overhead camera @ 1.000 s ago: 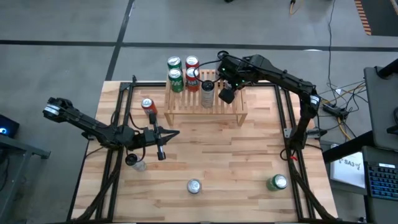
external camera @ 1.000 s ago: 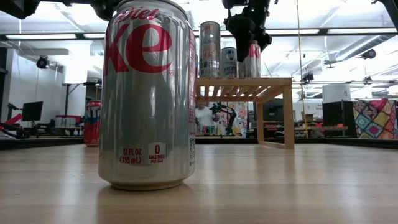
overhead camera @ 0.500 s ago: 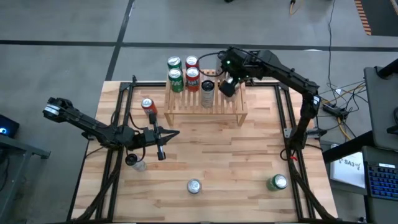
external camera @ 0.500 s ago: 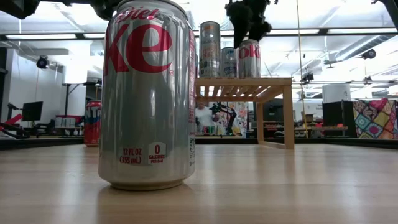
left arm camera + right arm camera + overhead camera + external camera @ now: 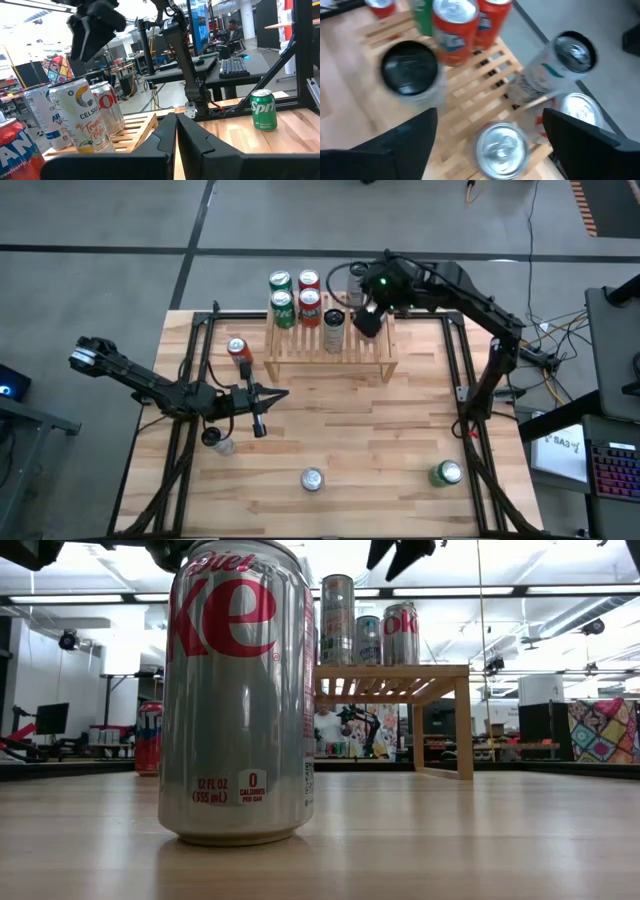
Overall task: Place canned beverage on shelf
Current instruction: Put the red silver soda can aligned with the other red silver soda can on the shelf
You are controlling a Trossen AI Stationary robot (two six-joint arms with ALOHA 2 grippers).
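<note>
The light-wood slatted shelf [image 5: 345, 352] stands at the table's far side and carries several cans, among them red ones [image 5: 310, 303], green ones [image 5: 284, 308] and a black-topped one [image 5: 333, 322]. My right gripper [image 5: 368, 320] hangs open high above the shelf's right part. Below its fingers stands a silver-topped can [image 5: 502, 145], seen in the low view as a silver Coke can [image 5: 402, 633]. The gripper touches none of the cans. My left gripper [image 5: 258, 416] is shut and holds nothing, above the table's left middle.
A red can [image 5: 238, 352] stands on the table left of the shelf. A silver Diet Coke can [image 5: 313, 479] and a green can [image 5: 447, 473] stand near the front edge. A pale can [image 5: 218, 441] sits under my left arm. Bare wood lies between them.
My right gripper has risen from just over the cans at the shelf's right part, drawn slightly toward the far edge and tipped further downward, staying open. In the low view it has climbed nearly out of the picture's top. The cans have stayed where they were.
</note>
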